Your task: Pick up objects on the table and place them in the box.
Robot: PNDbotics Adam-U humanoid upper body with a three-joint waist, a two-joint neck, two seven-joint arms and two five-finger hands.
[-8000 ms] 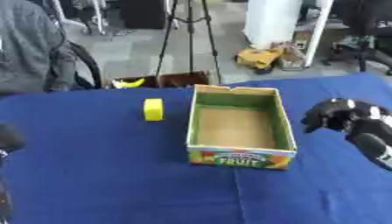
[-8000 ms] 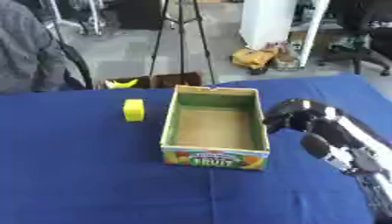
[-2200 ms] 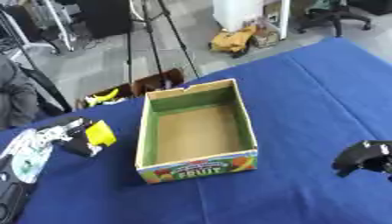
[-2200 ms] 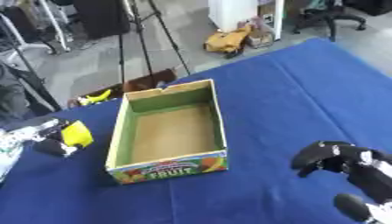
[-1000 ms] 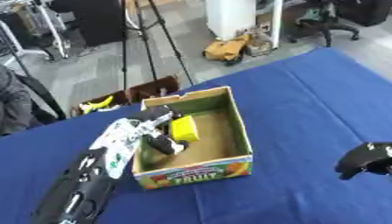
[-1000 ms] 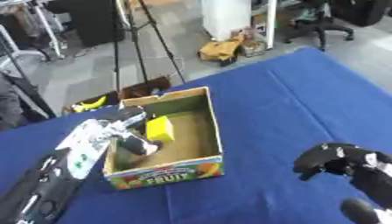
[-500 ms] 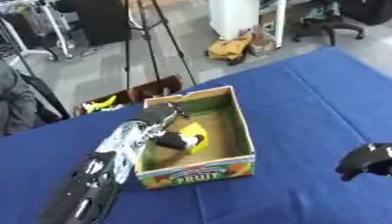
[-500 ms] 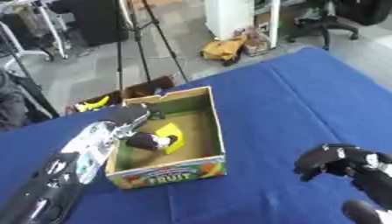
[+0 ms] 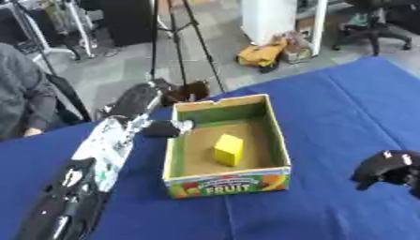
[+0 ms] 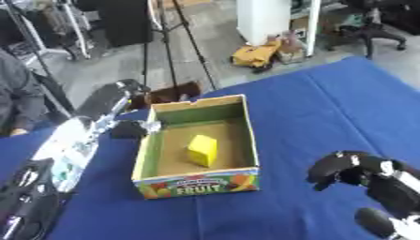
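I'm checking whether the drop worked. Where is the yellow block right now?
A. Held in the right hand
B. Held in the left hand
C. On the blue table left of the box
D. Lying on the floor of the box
D: the yellow block lies on the floor of the box, with the left hand outside the box's left wall, touching nothing yellow.

Grey floor (image 9: 123, 70), perhaps a tripod (image 9: 184, 33)

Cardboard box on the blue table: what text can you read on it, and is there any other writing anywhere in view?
"FRUIT": on the near outer wall of the open cardboard box, below a smaller line too blurred to read.
Yellow block inside the box: no marking visible.
Blue tablecloth: no text.
Nothing readable in the background.
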